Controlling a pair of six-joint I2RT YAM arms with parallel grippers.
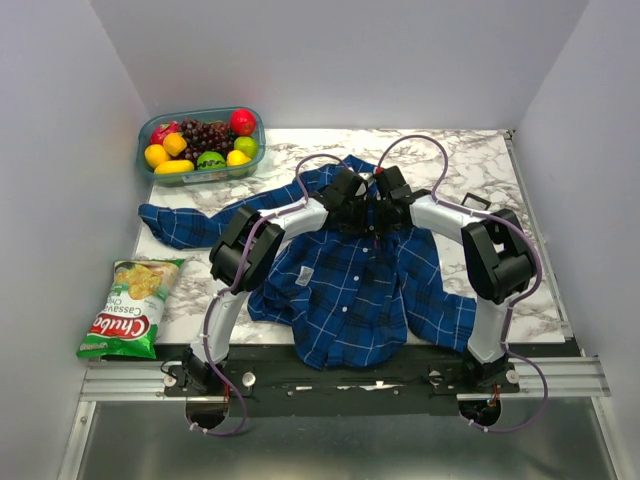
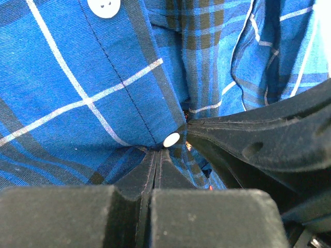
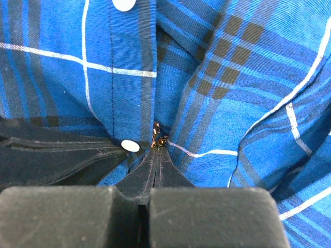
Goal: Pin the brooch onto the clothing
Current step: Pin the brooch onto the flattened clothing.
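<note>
The blue plaid shirt (image 1: 350, 280) lies spread on the marble table. Both grippers meet over its button placket near the collar. In the left wrist view my left gripper (image 2: 158, 151) is shut on a fold of the shirt (image 2: 77, 93) beside a white button (image 2: 171, 139). In the right wrist view my right gripper (image 3: 158, 149) is shut on the brooch (image 3: 159, 136); only a small gold and reddish bit shows at the fingertips, pressed against the shirt (image 3: 232, 103). In the top view the left gripper (image 1: 360, 213) and right gripper (image 1: 381, 214) touch tip to tip.
A clear tub of fruit (image 1: 202, 143) stands at the back left. A green chips bag (image 1: 130, 306) lies at the left edge. A small thin black object sits right of the shirt. One sleeve (image 1: 185, 225) stretches left.
</note>
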